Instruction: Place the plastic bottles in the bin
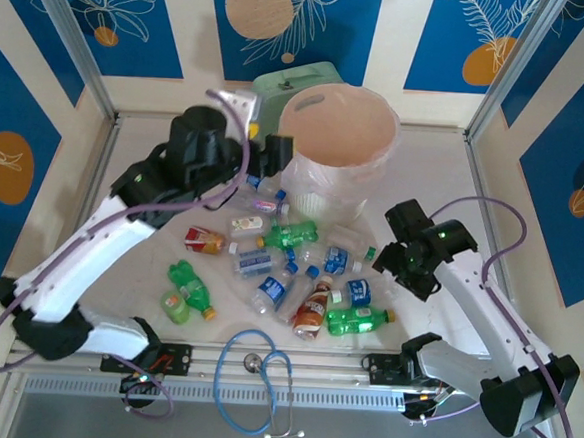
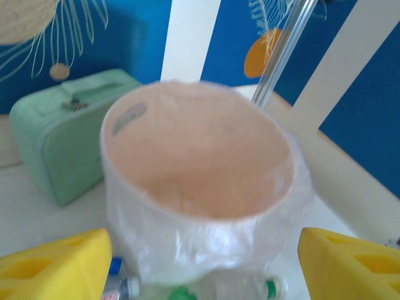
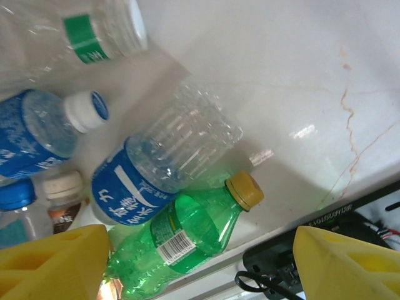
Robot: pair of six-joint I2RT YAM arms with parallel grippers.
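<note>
Nearest, at the bottom centre of the top view, a blue stethoscope (image 1: 256, 377) lies across the metal rail at the bench's front edge, apart from the task items.

Just beyond it, across the middle of the frame, the small plastic bottles (image 1: 270, 291) lie on their sides in a loose scatter, several touching.

The right tool (image 1: 402, 255) hangs at the right edge of that scatter. In the right wrist view its yellow fingers (image 3: 50, 262) stand apart with nothing between them. Below them a green plastic bottle with a yellow cap (image 3: 178, 240) rests against a clear ribbed bottle with a blue label (image 3: 162, 162).

Assessment: the bottles look empty, so they are light and thin-walled. They are likely to dent under pressure and to roll or skid on the smooth bench. The best hold is across the mid-body at the label, square to the long axis, not at the cap.

Farther off, at upper centre, the left tool (image 1: 266, 157) sits just beside the large round pale pink bin lined with a translucent bag (image 1: 319, 186). The left wrist view shows its fingers apart and empty, facing the bin's open mouth. The contents of the bin are too blurred to tell.

Behind the bin stands a mint-green box with a handle (image 1: 281, 83).
</note>
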